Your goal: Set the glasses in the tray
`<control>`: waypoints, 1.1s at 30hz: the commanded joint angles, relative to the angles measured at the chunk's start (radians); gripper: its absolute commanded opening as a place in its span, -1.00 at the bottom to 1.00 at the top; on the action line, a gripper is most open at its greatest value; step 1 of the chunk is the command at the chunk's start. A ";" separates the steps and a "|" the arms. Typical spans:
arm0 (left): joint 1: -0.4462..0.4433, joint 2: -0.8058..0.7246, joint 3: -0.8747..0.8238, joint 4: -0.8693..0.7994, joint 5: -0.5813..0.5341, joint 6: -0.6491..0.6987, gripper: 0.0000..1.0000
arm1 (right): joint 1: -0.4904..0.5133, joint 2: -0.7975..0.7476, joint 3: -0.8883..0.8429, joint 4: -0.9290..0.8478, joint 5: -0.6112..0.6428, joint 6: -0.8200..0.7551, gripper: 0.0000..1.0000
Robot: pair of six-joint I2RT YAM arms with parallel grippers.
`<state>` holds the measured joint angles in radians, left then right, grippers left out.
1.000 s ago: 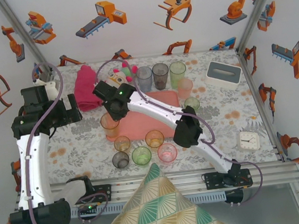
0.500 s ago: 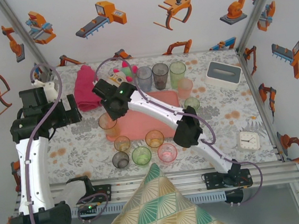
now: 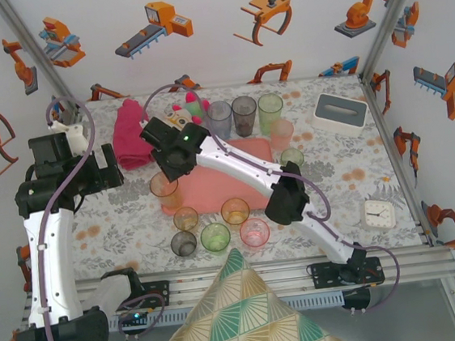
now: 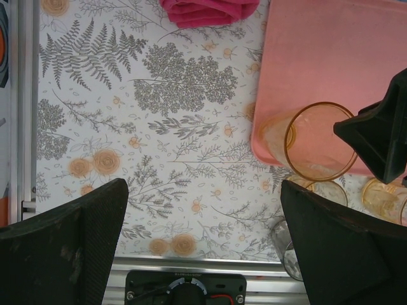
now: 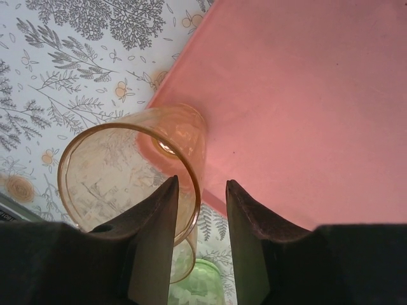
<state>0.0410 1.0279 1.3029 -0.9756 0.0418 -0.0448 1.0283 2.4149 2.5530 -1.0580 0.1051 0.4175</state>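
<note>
Right tool [image 5: 200, 184] newly parted off amber tumbler [image 5: 108, 171] at tray [image 5: 305, 95] corner (left tool [image 4: 203, 190] wide open), short glasses [image 3: 234, 211] just beside

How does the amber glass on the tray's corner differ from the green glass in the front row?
The amber glass is tall; the green glass is short. The amber glass stands on the tray; the green glass stands on the tablecloth. Both are translucent, upright and empty.
</note>
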 commanded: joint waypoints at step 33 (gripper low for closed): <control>-0.064 -0.005 0.085 -0.042 0.275 0.196 0.94 | -0.449 -0.545 -0.335 0.040 0.330 -0.127 -0.05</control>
<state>-0.0036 1.0130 1.3655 -1.0069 0.2764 0.1043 0.6373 1.8954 2.2417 -1.0645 0.4561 0.3126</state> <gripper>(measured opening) 0.972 0.473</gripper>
